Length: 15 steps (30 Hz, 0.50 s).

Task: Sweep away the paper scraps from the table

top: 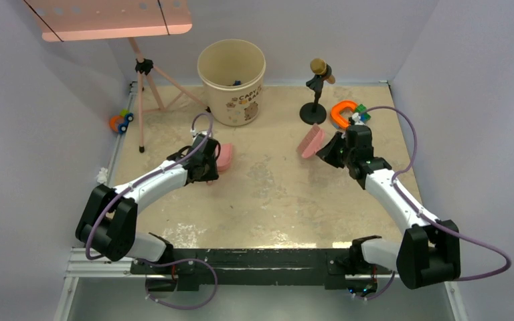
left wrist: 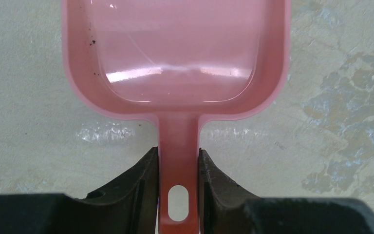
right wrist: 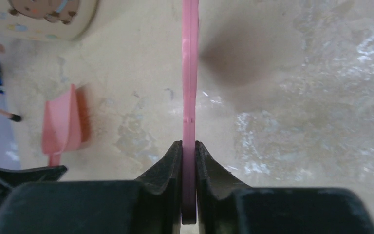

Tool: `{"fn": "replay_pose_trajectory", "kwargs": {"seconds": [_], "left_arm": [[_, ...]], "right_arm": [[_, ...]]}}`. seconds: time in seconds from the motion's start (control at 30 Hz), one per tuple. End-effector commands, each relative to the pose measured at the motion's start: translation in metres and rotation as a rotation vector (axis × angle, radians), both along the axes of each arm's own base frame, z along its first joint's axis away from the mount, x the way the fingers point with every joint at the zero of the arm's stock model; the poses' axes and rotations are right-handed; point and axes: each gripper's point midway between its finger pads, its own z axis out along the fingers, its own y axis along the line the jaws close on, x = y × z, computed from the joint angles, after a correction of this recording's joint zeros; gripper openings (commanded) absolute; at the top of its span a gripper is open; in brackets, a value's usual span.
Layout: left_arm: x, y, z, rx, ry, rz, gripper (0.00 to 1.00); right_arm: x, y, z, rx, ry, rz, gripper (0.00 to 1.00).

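Note:
My left gripper [top: 209,164] [left wrist: 177,153] is shut on the handle of a pink dustpan [top: 224,157] [left wrist: 175,53], which lies left of centre on the table [top: 268,194]. The pan holds only a few dark specks. My right gripper [top: 334,150] [right wrist: 189,145] is shut on a flat pink sweeper [top: 311,142] [right wrist: 190,73], seen edge-on in the right wrist view, which also shows the dustpan [right wrist: 63,126] at the left. I see no paper scraps on the tabletop. A dark blue bit [top: 235,83] shows inside the bucket, and a white wad [top: 102,175] lies outside the left frame.
A cream bucket [top: 231,80] [right wrist: 44,17] stands at the back centre. A gold-topped microphone on a black stand and an orange horseshoe toy [top: 343,114] sit at the back right. A pink tripod [top: 144,73] and an orange-blue toy [top: 120,122] stand at the back left.

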Motion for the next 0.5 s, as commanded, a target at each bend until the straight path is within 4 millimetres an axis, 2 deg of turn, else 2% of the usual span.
{"fn": "replay_pose_trajectory", "kwargs": {"seconds": [0.0,0.07,0.13,0.17,0.3,0.47], "left_arm": [[0.033,-0.007,0.028,0.003,-0.092,0.001,0.00],[0.034,-0.007,0.029,0.009,-0.087,-0.004,0.00],[0.032,-0.007,0.028,0.011,-0.087,-0.008,0.00],[0.032,-0.006,0.028,0.011,-0.089,-0.009,0.00],[0.030,-0.003,0.028,0.020,-0.100,-0.010,0.00],[0.034,-0.007,0.028,0.013,-0.106,-0.024,0.00]], "right_arm": [[0.025,0.022,0.037,0.249,-0.121,0.134,0.22],[0.031,0.022,0.041,0.301,-0.129,0.150,0.38],[0.034,0.019,0.041,0.282,-0.115,0.155,0.80],[0.034,0.015,0.039,0.245,-0.107,0.157,0.86],[0.033,-0.013,0.048,0.082,-0.147,0.078,0.92],[0.019,-0.038,0.067,-0.061,-0.215,0.027,0.95]]}}
